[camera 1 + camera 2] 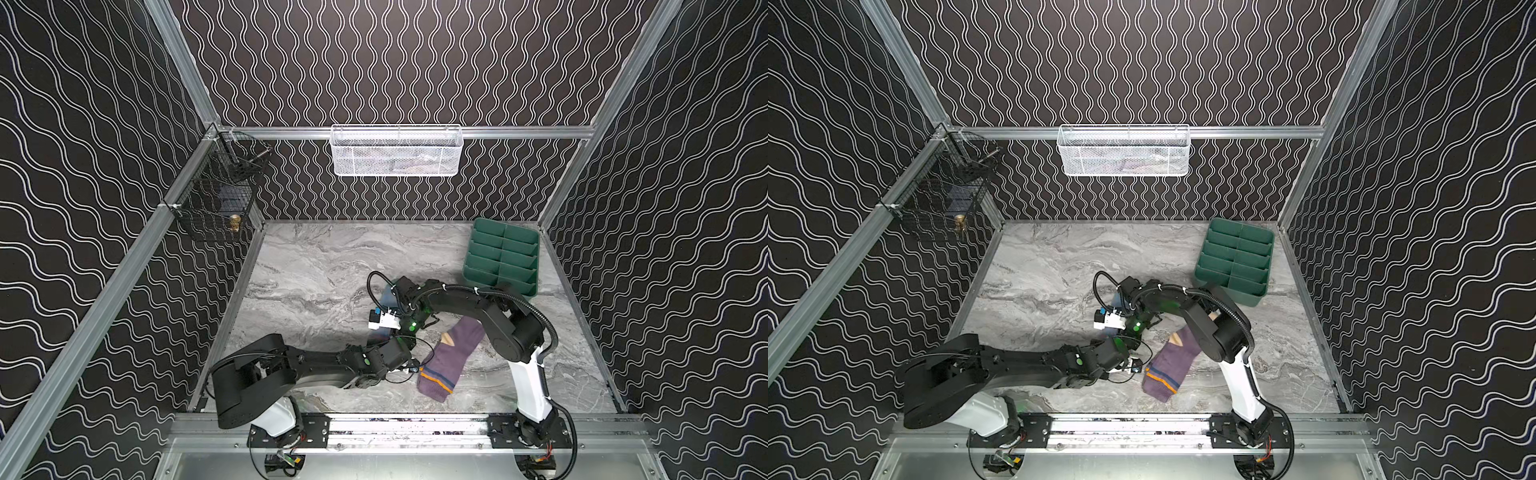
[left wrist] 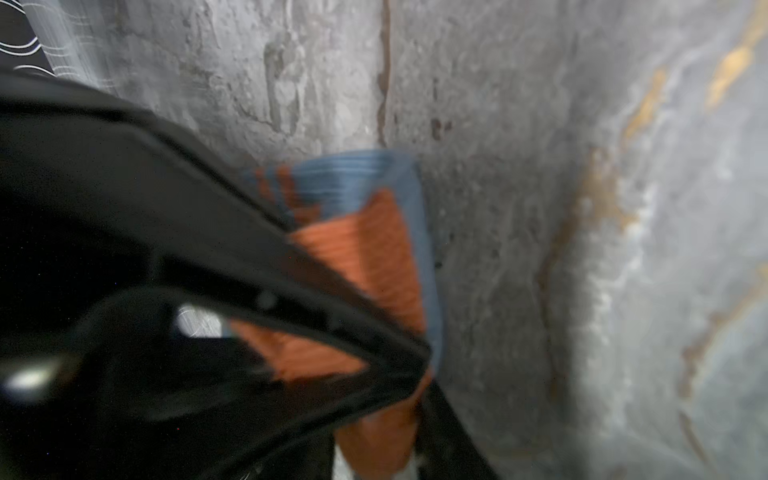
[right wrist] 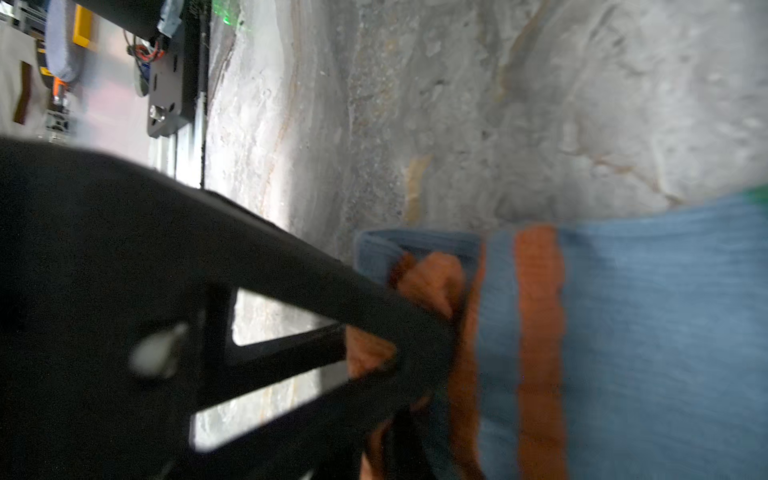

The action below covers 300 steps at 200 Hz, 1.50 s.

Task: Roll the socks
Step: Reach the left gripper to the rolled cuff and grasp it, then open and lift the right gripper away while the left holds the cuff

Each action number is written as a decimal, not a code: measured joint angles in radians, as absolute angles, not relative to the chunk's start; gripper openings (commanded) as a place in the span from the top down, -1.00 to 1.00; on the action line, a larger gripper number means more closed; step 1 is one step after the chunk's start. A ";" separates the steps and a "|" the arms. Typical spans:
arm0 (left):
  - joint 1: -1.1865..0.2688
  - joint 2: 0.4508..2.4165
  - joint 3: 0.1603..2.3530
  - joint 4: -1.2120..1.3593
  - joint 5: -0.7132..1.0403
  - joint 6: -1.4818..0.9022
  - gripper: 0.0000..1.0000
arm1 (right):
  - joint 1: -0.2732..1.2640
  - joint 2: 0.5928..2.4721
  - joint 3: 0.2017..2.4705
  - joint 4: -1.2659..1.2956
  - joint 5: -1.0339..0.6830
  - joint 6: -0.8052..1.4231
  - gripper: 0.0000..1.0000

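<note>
Okay, quick rundown:

Top views: the purple sock (image 1: pixel 453 357) lies flat on the marble table (image 1: pixel 311 270) near the front edge, well apart from the green tray (image 1: pixel 505 257) at the back right. In both top views the blue sock (image 1: pixel 388 295) peeks out mid-table, mostly hidden under the left arm (image 1: pixel 316 365) and right arm (image 1: pixel 457 297), which meet over it.

Left wrist: blurry, but the left gripper (image 2: pixel 422 370) is still closing its jaws around the blue sock's orange cuff.

Right wrist: the right gripper (image 3: pixel 432 365) has its jaws clamped tight on that same orange cuff. The blue, orange-striped body stretches away from the tips.
</note>
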<state>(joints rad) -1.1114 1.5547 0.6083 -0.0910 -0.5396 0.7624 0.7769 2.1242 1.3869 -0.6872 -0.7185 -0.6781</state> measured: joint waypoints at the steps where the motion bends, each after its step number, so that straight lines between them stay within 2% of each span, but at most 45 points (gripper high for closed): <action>1: -1.111 1.555 0.608 -0.091 -0.540 0.762 0.78 | 0.776 2.123 1.386 -0.687 -0.717 -0.678 1.00; 14: -1.111 1.561 0.611 -0.089 -0.543 0.762 1.00 | 0.776 2.116 1.381 -0.683 -0.711 -0.686 1.00; 29: -1.108 1.560 0.618 -0.099 -0.537 0.759 1.00 | 0.776 2.103 1.367 -0.669 -0.702 -0.690 1.00; 36: -1.106 1.560 0.624 -0.109 -0.528 0.757 1.00 | 0.776 2.095 1.359 -0.659 -0.697 -0.690 0.93; 51: -1.102 1.560 0.647 -0.136 -0.502 0.738 1.00 | 0.775 2.069 1.333 -0.639 -0.678 -0.689 0.61; 68: -1.100 1.559 0.668 -0.162 -0.454 0.715 1.00 | 0.770 2.020 1.285 -0.630 -0.657 -0.681 0.35; 76: -1.099 1.555 0.674 -0.182 -0.434 0.706 1.00 | 0.765 1.986 1.262 -0.628 -0.648 -0.680 -0.16; 79: -1.098 1.554 0.676 -0.187 -0.429 0.703 1.00 | 0.764 1.973 1.254 -0.628 -0.646 -0.679 -0.22; 136: -1.098 1.538 0.702 -0.289 -0.369 0.660 1.00 | 0.715 1.692 1.126 -0.497 -0.551 -0.645 -0.25; 170: -1.083 1.552 0.773 -0.420 -0.278 0.646 1.00 | 0.637 1.486 1.050 -0.335 -0.293 -0.535 -0.32; 180: -1.064 1.567 0.812 -0.474 -0.221 0.633 1.00 | 0.614 1.409 1.031 -0.276 -0.210 -0.471 -0.52; 185: -1.050 1.575 0.833 -0.500 -0.187 0.628 1.00 | 0.600 1.368 1.024 -0.249 -0.178 -0.432 -0.90; 188: -1.040 1.581 0.844 -0.514 -0.170 0.625 1.00 | 0.591 1.341 1.021 -0.229 -0.162 -0.412 -0.99; 241: -0.901 1.686 1.041 -0.753 0.127 0.550 1.00 | 0.537 0.832 0.734 0.159 -0.081 -0.022 -1.00; 262: -0.864 1.744 1.108 -0.818 0.220 0.544 1.00 | 0.534 0.646 0.651 0.223 -0.044 0.101 -1.00; 279: -0.843 1.803 1.161 -0.856 0.271 0.529 1.00 | 0.534 0.577 0.679 0.206 -0.116 0.110 -1.00; 300: -0.838 1.874 1.205 -0.892 0.311 0.528 1.00 | 0.538 0.615 0.778 0.068 -0.198 0.039 -1.00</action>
<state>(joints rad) -0.8379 1.8740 1.2053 -0.8925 0.3107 0.5278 0.5385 0.6147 0.7776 0.0685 -0.1982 0.0387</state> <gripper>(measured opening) 0.095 0.997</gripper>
